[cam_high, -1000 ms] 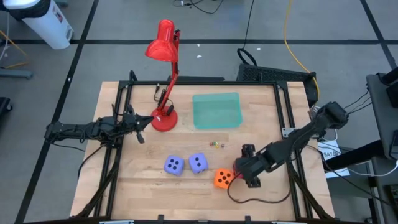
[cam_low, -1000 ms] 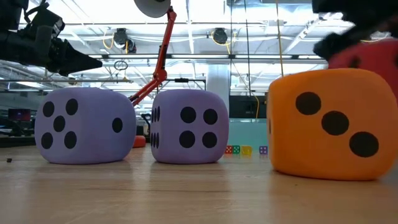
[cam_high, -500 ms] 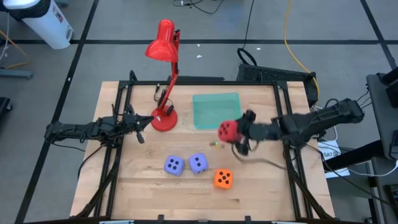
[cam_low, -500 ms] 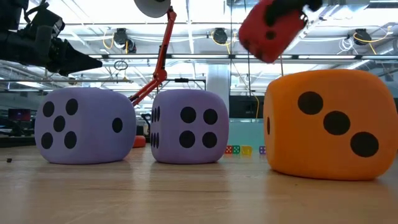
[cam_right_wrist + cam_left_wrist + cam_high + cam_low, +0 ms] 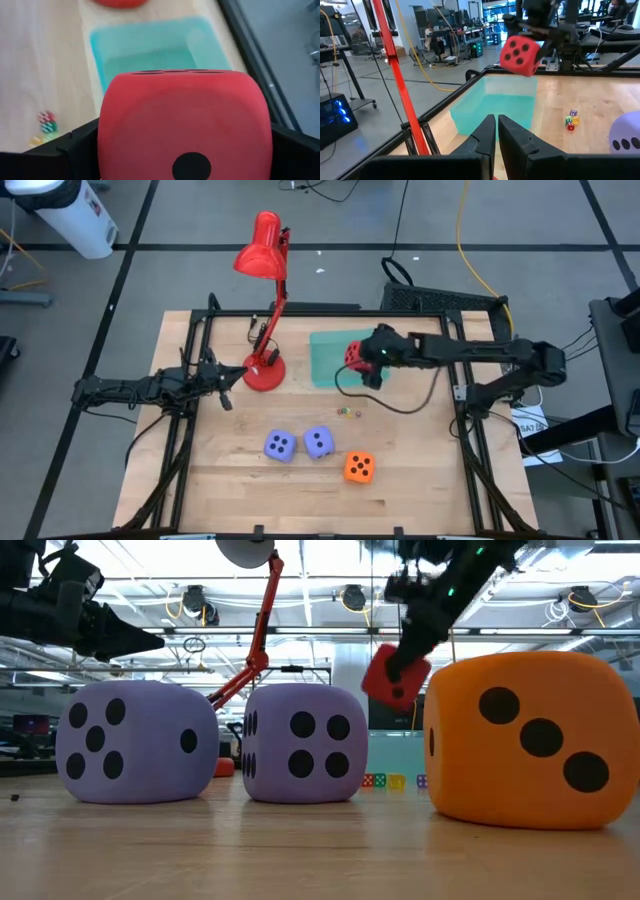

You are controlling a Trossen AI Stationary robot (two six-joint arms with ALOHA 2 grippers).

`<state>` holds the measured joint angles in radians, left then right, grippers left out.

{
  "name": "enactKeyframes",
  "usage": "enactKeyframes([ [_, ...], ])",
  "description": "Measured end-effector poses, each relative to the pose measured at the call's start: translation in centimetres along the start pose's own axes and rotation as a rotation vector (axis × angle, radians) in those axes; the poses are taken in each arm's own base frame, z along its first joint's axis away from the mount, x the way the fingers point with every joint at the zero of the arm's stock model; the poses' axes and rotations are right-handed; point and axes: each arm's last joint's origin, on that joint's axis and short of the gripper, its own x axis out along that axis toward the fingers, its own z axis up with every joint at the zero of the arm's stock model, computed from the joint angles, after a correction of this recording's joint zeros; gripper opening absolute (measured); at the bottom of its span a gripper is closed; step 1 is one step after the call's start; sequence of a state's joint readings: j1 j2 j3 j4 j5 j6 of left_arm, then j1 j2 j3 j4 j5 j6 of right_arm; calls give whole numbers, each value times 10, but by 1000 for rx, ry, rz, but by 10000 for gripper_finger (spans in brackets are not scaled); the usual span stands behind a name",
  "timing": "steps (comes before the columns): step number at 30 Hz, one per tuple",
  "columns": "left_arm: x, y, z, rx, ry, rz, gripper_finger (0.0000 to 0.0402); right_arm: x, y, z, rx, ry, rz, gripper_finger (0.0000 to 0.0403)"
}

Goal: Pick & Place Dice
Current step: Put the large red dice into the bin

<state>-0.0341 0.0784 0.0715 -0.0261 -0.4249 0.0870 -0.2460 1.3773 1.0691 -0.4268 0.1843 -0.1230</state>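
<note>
Right hand (image 5: 364, 358) clamped on opposite faces of red die (image 5: 355, 354) above teal tray (image 5: 330, 370); foam looks light, compressible, flat faces grip best.

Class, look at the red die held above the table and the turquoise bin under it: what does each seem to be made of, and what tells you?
Red die: probably soft foam with a matte skin; its corners are rounded and it shows no glare. The right gripper holds it in its jaws.
Turquoise bin: likely translucent plastic, slightly frosted; its walls look thin, smooth and evenly tinted.
</note>
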Motion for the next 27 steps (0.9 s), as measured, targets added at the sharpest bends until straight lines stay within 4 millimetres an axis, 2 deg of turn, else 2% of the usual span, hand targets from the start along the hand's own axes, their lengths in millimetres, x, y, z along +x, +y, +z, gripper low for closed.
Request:
enactKeyframes([
  [5, 0, 0, 0, 5, 0, 3, 31, 28, -15, -9, -69, 88, 11, 398],
  [8, 0, 0, 0, -10, 0, 3, 31, 36, -19, -8, -94, 56, 68, 399],
  [13, 0, 0, 0, -19, 1, 2, 31, 38, -24, -4, -87, -3, 82, 400],
  [20, 0, 0, 0, -6, 0, 8, 31, 38, -26, -12, -74, 99, 24, 400],
  [27, 0, 1, 0, -20, 2, 18, 31, 38, -27, -11, -47, 80, 18, 400],
])
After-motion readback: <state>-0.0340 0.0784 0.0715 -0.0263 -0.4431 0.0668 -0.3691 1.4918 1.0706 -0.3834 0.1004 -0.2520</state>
